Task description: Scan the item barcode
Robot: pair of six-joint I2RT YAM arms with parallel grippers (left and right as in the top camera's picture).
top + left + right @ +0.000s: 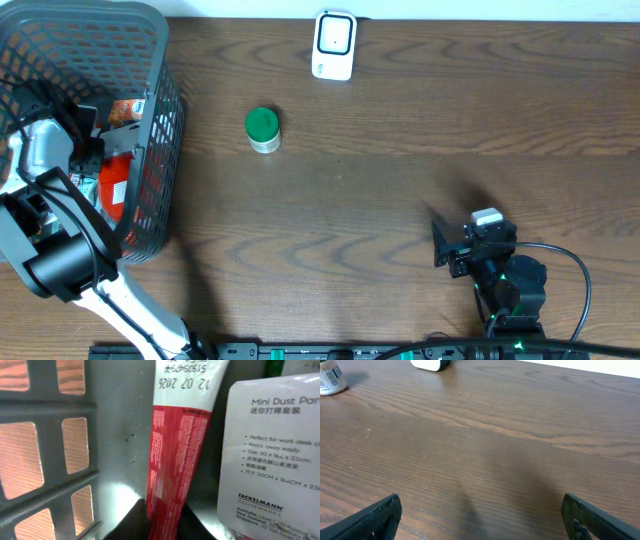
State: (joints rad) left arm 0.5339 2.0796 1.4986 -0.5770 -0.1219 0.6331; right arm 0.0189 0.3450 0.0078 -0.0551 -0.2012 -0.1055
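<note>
Only the left wrist view shows the left end effector [165,527] pinching the foot of a red-and-white tube [175,460] inside the grey basket [45,410], beside a white card [272,445] reading "Mini Dust Pan" and "FACKELMANN HOUSEWARES". The right end effector [482,517] hangs spread wide over the bench [495,435]; farther off, overhead shows whole the green-capped jar [262,128] and white scanner [334,45].

Overhead: straight down over the whole table [400,170]. Left wrist: inside basket [168,120], very close, red-and-white tube [175,460] just ahead of left hand [165,521]. Right wrist: low, facing across the table. Jar [329,380] far ahead-left of right hand [480,512], shared with overhead.
</note>
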